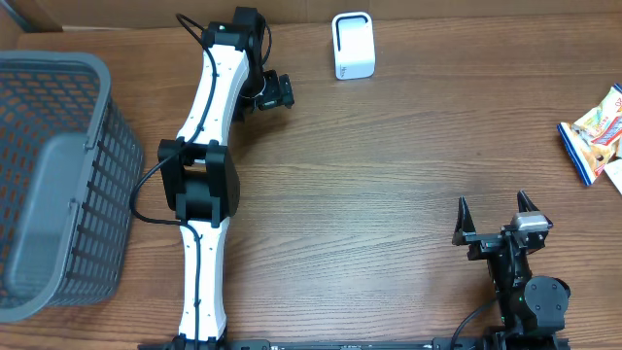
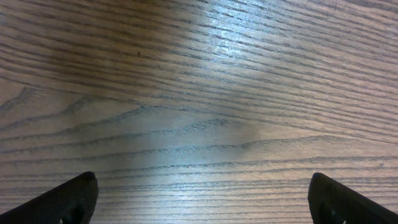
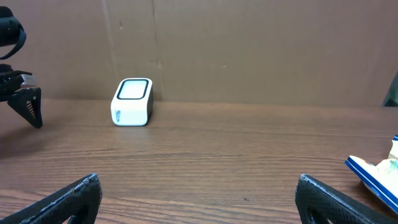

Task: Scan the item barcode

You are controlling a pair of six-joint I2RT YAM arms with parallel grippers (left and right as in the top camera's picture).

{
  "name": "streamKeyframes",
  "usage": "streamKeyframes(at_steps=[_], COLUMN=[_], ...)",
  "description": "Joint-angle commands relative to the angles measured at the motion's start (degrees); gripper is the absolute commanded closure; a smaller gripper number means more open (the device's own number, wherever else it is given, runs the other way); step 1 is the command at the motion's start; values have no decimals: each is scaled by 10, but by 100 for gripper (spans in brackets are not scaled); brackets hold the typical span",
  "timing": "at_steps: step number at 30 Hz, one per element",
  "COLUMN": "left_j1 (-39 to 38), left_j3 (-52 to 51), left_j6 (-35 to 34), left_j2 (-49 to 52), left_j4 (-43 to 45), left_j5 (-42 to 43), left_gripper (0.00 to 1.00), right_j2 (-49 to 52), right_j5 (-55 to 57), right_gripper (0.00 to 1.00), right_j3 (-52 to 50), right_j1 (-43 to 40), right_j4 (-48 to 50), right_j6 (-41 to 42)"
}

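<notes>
The left gripper [image 1: 280,90] is held wide open and empty at the upper centre-left of the overhead frame, over the bare brown wood-grain counter [image 1: 369,175]. The right gripper [image 1: 493,209] is likewise spread wide and empty at lower right. A small white box-shaped scanner [image 1: 352,46] is seen at the upper middle. The blue-edged, colourful snack packet [image 1: 595,136] is found at the right edge, and a grey plastic lattice basket [image 1: 117,165] at far left.

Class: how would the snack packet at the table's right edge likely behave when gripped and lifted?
The snack packet looks like a thin printed pouch, so probably light and floppy. Its film may be slippery. Lying flat, it seems unlikely to roll.
</notes>
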Motion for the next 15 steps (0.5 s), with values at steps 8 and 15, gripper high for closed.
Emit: streamKeyframes(at_steps=[8, 15], left_j1=[-4, -4], left_j3=[9, 9], left_j6=[0, 0], left_j2=[2, 2], left_j4=[0, 0], left_j5=[-4, -4], left_gripper=[0, 0], right_j2=[-6, -6], right_j5=[1, -2], right_gripper=[0, 0], right_j3=[-6, -6], right_j1=[1, 1], right_j4=[2, 3], right_j6=[4, 6])
